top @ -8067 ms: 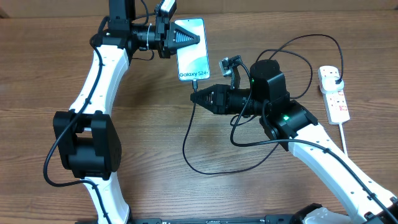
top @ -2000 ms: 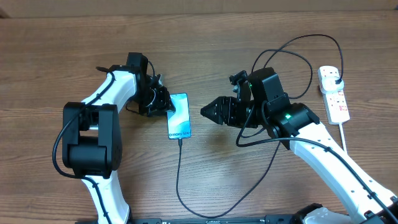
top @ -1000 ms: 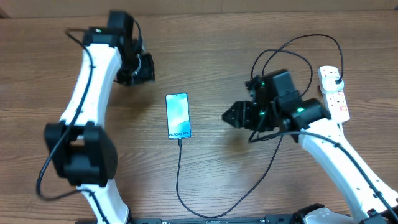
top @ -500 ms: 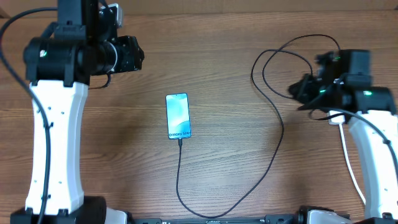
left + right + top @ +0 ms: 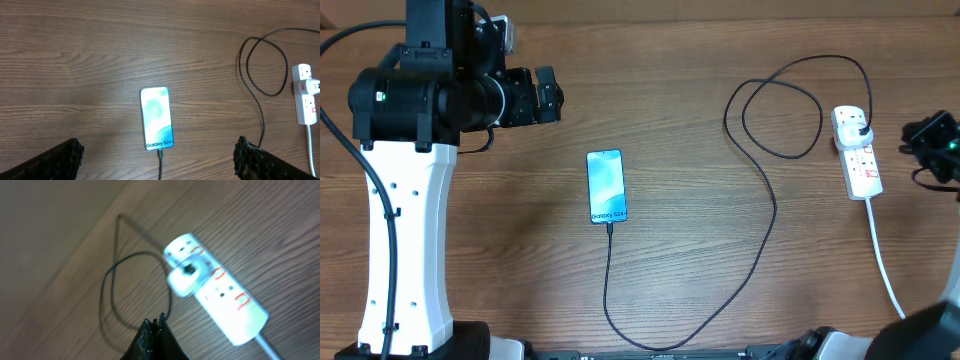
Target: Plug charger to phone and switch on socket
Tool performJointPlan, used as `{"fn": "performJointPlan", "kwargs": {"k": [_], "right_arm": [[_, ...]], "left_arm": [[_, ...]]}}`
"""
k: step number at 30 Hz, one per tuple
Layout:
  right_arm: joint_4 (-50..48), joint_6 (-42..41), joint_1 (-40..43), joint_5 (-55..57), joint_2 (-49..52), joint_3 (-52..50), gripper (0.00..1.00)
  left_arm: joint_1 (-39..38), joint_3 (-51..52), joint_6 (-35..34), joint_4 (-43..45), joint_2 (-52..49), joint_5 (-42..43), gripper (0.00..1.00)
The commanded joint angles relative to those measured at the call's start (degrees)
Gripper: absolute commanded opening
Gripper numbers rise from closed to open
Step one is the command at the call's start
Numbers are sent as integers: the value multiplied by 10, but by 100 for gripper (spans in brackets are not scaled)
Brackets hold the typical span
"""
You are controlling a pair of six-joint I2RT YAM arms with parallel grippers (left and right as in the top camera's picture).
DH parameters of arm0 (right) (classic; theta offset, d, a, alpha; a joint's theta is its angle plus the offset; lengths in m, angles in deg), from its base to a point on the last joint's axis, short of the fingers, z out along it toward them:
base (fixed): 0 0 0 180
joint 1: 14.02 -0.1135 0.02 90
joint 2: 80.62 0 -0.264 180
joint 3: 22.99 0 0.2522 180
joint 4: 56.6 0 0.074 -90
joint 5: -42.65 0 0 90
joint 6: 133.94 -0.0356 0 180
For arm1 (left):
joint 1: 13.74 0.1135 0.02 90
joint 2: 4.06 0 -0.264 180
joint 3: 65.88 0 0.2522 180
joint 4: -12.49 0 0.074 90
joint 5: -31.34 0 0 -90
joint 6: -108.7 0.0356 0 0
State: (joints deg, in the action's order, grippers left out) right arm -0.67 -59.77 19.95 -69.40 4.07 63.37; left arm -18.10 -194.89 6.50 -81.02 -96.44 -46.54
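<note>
The phone [image 5: 606,187] lies flat mid-table with its screen lit, also seen in the left wrist view [image 5: 158,118]. The charger [image 5: 765,210] is a thin black cable whose tip sits in the phone's near edge. It loops right and up to its plug in the white socket [image 5: 858,155]. My left gripper [image 5: 546,95] hangs high above the phone, open wide and empty [image 5: 158,159]. My right gripper [image 5: 912,135] is just right of the socket, shut and empty [image 5: 156,320]. In the right wrist view the socket [image 5: 215,285] lies just beyond its tips, red switches showing.
The socket's thick white lead [image 5: 882,255] runs toward the table's near right edge. A cable loop [image 5: 780,115] lies left of the socket. A wall edge [image 5: 720,10] bounds the wooden table at the back.
The right arm has swung from mid-table to the far right beside the socket and its gripper has shut. The left gripper has risen and opened wide. The phone has come down to mid-table.
</note>
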Motion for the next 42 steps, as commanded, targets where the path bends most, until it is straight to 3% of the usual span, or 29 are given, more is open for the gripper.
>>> {"fn": "performJointPlan", "kwargs": {"k": [1, 15, 30, 42], "right_arm": [[-16, -6, 19, -7, 47, 9, 4], [-88, -72, 33, -40, 192, 9, 4], [-131, -172, 33, -48, 236, 1, 4], [-158, -175, 38, -91, 296, 1, 4]], "left_arm": [[2, -9, 4, 1, 1, -3, 100], [2, -9, 4, 1, 1, -3, 100], [2, -9, 4, 1, 1, -3, 100], [2, -9, 4, 3, 1, -3, 100]]}}
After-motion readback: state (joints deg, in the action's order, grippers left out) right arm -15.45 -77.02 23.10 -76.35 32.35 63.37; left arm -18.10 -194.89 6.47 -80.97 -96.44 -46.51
